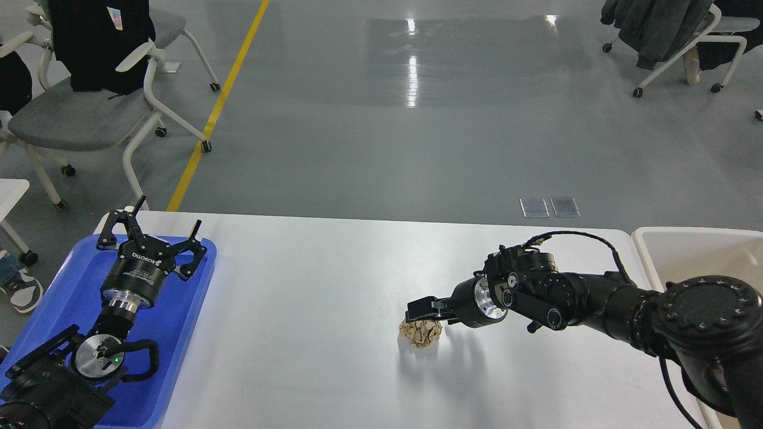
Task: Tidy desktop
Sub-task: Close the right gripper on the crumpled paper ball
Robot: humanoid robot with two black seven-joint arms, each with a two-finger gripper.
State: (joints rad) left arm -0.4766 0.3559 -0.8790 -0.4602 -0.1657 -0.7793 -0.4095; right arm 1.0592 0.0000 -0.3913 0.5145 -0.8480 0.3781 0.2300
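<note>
Right end effector (424, 313) fingertips indistinct over crumpled paper (421, 333)

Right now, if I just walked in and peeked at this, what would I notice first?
Probably the right gripper reaching across the middle of the white desktop, its fingers open just above a crumpled brown paper ball. Next, the bright blue tray at the left edge, with the left gripper spread open above it. A beige bin sits at the table's right end.
</note>
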